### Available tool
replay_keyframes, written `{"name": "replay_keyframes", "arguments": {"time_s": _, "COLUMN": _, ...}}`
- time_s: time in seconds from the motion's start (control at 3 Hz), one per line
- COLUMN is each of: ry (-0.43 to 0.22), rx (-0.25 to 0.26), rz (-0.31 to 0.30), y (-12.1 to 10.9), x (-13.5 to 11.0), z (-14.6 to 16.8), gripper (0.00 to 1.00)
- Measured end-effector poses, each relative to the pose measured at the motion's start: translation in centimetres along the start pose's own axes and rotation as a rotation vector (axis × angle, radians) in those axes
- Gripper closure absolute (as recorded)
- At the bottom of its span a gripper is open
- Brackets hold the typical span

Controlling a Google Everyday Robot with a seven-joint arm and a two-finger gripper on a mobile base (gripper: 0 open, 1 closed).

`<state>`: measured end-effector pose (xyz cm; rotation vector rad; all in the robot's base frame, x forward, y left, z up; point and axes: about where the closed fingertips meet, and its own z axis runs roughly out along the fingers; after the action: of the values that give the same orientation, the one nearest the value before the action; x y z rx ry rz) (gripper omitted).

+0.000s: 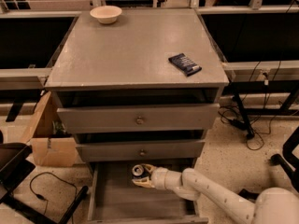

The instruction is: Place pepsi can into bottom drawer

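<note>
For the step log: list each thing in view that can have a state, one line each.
bottom drawer: pulled open
pepsi can: upright, gripped inside the bottom drawer
tool: shut on the pepsi can, at the drawer's back end
middle drawer: closed
top drawer: closed
bowl: upright on the cabinet top
snack packet: lying flat on the cabinet top

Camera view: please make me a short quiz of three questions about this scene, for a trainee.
1. True or false: the gripper is over the open bottom drawer, near its back.
2. What stands at the back left of the cabinet top? A) bowl B) cup C) plate
3. Fill in: the gripper holds the ___.
Key: 1 true; 2 A; 3 can.
</note>
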<state>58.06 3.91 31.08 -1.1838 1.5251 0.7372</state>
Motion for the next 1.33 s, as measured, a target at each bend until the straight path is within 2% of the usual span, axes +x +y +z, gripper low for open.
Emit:
{"name": "replay_keyframes", "arguments": {"time_s": 0.33, "ry": 0.005, "rx": -0.043, "rz": -0.032, "y": -0.4, "x": 3.6, "z": 2.6, "gripper": 1.0}}
{"name": "replay_keyframes", "arguments": {"time_s": 0.67, "ry": -0.001, "rx": -0.093, "rz": -0.022, "y": 0.2, "x": 7.2, "z": 3.8, "gripper": 1.0}}
{"name": "replay_keyframes", "arguments": {"time_s": 1.0, "ry": -0.006, "rx": -0.116, "rz": 0.002, "y": 1.1, "x": 9.1, "z": 3.8, "gripper": 1.0}}
{"name": "replay_keyframes", "arguments": {"time_s": 1.33, "ry": -0.007, "rx": -0.116, "rz": 0.002, "y": 1.1, "x": 9.1, "z": 3.8, "gripper": 0.81}}
